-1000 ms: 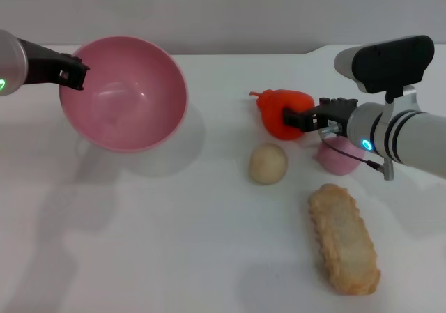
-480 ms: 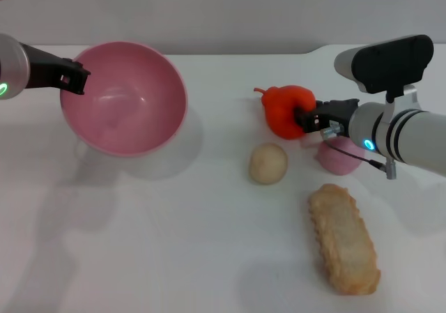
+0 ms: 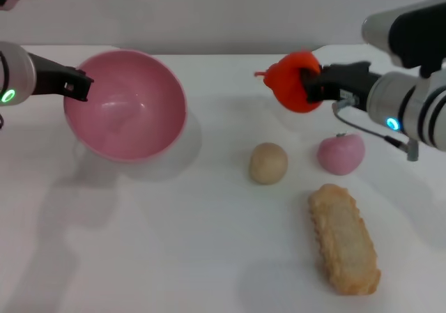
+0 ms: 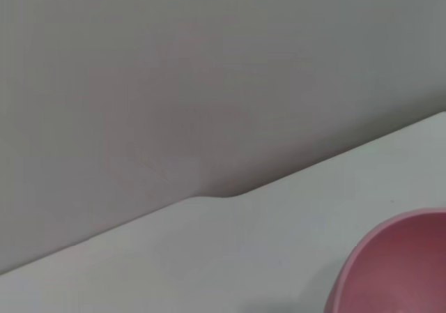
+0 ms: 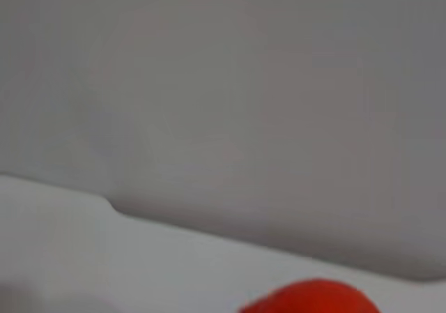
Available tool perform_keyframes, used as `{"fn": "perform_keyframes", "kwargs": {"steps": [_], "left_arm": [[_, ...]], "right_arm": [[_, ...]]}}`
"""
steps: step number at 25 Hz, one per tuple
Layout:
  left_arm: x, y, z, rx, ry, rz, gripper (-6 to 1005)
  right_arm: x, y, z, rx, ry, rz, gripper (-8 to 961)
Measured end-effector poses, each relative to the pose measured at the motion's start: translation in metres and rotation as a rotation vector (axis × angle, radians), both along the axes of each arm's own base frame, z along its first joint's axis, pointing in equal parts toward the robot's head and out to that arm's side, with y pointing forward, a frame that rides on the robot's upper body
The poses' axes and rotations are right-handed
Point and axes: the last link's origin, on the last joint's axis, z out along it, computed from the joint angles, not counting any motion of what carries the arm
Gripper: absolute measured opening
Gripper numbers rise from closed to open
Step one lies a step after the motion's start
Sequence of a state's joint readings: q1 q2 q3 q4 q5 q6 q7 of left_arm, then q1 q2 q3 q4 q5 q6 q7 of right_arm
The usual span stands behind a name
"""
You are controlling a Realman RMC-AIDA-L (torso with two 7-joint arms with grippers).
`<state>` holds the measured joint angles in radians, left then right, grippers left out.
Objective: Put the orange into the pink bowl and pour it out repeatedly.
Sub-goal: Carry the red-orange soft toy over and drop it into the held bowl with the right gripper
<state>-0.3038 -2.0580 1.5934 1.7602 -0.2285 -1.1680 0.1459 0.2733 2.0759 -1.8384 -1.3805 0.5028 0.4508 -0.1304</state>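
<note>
Head view, orange: we see the orange (image 3: pixel 293 80) at about 1 o'clock, lifted off the table (image 3: pixel 174 243), lumpy and glossy, its stem nub pointing toward 9 o'clock.
Head view, right gripper: the right gripper (image 3: pixel 311 84) has its black fingers clenched on the orange.
Head view, bowl: the pink bowl (image 3: pixel 125 104) sits at 10 o'clock, smooth plastic, tilted with its opening toward us; the left gripper (image 3: pixel 78 87) grasps its rim.
Head view, others: a beige ball (image 3: pixel 268 163), a pink fruit (image 3: pixel 341 153) and a ridged tan bread piece (image 3: pixel 344 238) lie on the white table.
Left wrist view: we see the pink bowl's rim (image 4: pixel 390 264), the white table and a grey wall (image 4: pixel 209 69).
Right wrist view: the orange's top (image 5: pixel 313 298) shows before a grey wall.
</note>
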Motion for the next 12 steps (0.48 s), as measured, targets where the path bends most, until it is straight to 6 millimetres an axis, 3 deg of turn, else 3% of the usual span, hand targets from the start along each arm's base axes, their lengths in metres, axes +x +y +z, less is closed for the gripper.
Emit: {"fn": "perform_keyframes", "kwargs": {"steps": [6, 12], "left_arm": [[-0.003, 0.004, -0.006, -0.014, -0.015, 0.009, 41], [0.006, 0.008, -0.015, -0.030, -0.054, -0.026, 41]], "right_arm": [[-0.039, -0.017, 0.019, 0.003, -0.004, 0.091, 93], [-0.087, -0.037, 0.005, -0.072, 0.016, 0.228, 65]]}}
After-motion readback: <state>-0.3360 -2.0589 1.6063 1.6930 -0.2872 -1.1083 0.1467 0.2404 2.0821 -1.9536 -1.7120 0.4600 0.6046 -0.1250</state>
